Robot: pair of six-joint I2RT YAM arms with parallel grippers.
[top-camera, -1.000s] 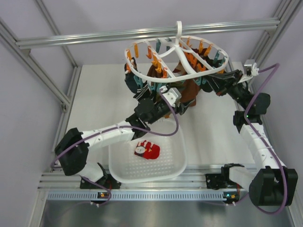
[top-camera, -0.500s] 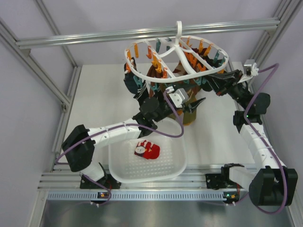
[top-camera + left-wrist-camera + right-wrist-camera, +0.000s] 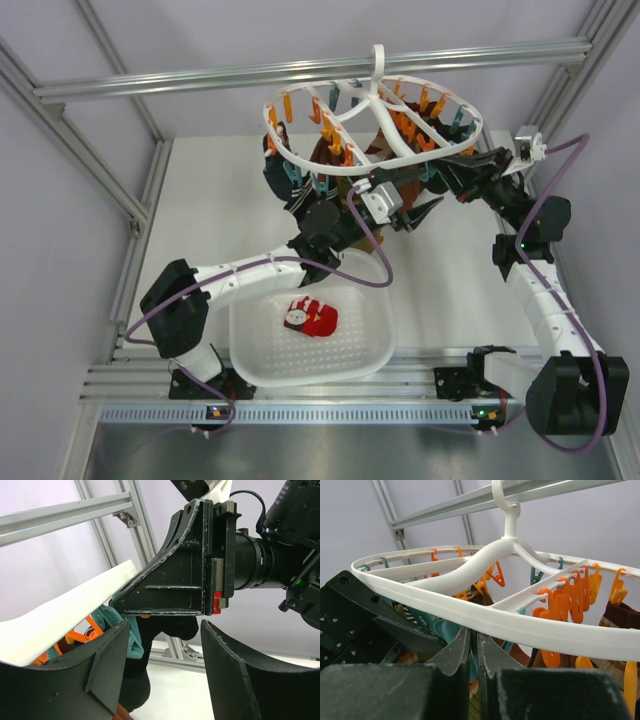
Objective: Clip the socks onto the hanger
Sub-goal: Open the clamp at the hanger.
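The white plastic oval ring hanger (image 3: 376, 95) hangs by its hook from the silver aluminium crossbar (image 3: 200, 80), above the far middle of the white worktop (image 3: 200, 200). The white perforated plastic basket (image 3: 350, 350) stands at the near edge, between the two arm bases. One small red fabric sock (image 3: 312, 318) lies in it, near its centre. The left claw (image 3: 418, 205) is below the hanger's near right part, beyond the basket. The right claw (image 3: 447, 182) is just beyond it, at the hanger's rim.
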